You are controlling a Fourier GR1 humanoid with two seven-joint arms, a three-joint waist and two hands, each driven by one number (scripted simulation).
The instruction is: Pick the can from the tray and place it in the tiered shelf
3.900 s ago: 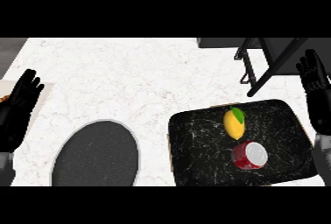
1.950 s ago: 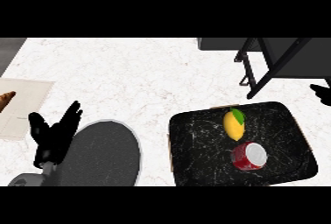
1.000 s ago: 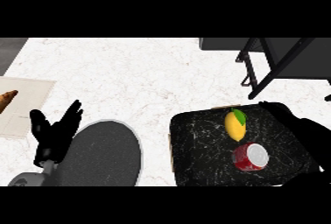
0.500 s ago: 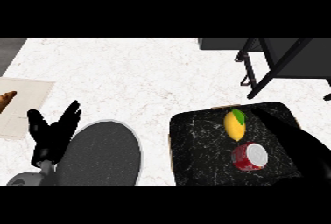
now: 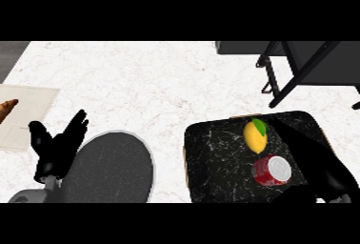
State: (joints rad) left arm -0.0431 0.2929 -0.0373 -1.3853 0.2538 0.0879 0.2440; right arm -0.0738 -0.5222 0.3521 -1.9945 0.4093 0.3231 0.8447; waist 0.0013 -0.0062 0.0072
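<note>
The can (image 5: 272, 170) stands on the black tray (image 5: 211, 159), just below a lemon (image 5: 256, 136). My right hand (image 5: 318, 159) lies just right of it, fingers stretched out, grasping nothing; contact cannot be confirmed. No label is legible. My left hand (image 5: 60, 145) rests open beside the grey plate (image 5: 112, 167).

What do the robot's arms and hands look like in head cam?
The left hand and right hand are plain black, with slim fingers and a thumb. A smooth grey forearm shows behind the left hand. No cables, markings or sleeves visible.
</note>
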